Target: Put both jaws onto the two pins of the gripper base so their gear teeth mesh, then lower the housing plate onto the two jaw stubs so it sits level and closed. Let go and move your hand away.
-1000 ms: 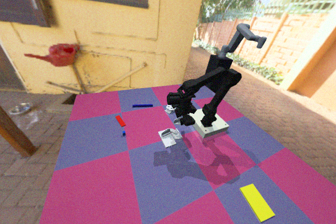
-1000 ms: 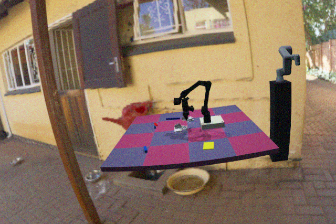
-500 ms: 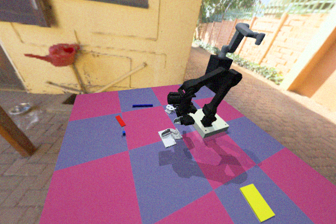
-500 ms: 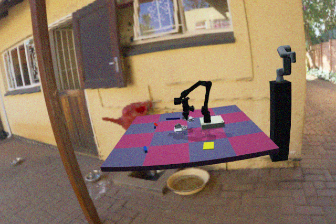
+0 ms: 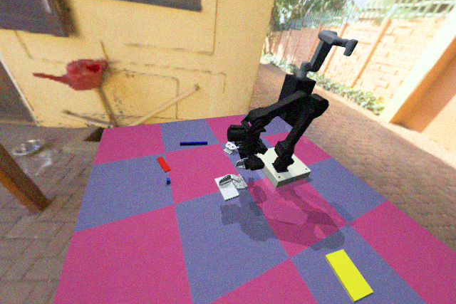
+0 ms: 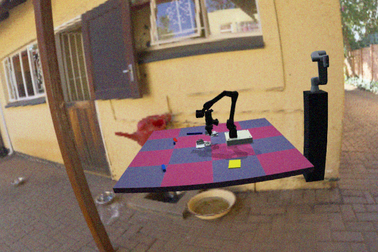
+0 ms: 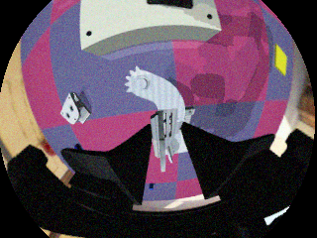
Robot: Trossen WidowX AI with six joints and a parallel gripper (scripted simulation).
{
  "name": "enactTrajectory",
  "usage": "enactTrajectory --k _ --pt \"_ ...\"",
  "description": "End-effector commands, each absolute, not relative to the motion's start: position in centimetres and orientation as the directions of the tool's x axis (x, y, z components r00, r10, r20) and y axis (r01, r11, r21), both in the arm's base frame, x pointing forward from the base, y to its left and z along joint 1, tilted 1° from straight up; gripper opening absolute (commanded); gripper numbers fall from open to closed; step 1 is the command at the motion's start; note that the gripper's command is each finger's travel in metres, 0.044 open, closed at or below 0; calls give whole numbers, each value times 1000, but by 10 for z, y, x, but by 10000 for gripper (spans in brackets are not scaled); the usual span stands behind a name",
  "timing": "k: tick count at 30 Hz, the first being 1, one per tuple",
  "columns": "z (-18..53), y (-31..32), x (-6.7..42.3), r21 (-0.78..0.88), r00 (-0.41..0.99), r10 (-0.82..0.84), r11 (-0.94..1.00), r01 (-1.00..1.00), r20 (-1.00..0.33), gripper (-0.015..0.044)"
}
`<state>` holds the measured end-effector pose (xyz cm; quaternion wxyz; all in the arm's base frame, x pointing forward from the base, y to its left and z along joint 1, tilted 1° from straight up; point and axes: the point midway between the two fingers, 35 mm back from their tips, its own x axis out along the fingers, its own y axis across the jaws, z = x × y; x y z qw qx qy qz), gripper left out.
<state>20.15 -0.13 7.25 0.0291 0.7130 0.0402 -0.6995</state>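
My gripper (image 5: 247,164) (image 7: 166,126) is shut on a white jaw (image 5: 241,163) (image 7: 165,93), held above the table. The jaw's gear teeth point away from the fingers, toward the robot's mount in the wrist view. The gripper base (image 5: 229,193) (image 6: 199,146) lies on the table, left of and below the gripper in the top view. The other jaw (image 5: 240,181) (image 6: 208,143) is at the base's right side; whether it sits on its pin and how the teeth lie cannot be told. The housing plate (image 5: 231,147) (image 7: 70,110) lies apart, tilted. In the wrist view the base is mostly hidden behind the held jaw.
The robot's pale mount (image 5: 288,176) (image 6: 239,141) (image 7: 141,20) is close to the gripper. A dark blue bar (image 5: 193,143) (image 6: 194,133), a red block (image 5: 163,164) and a small blue block (image 5: 168,180) lie left. A yellow slab (image 5: 349,275) (image 6: 234,163) and another blue block (image 6: 163,167) lie farther off.
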Motion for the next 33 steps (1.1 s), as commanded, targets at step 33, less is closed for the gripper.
enactTrajectory --k 33 --pt "75 8 215 12 18 13 -378 926 -1000 134"
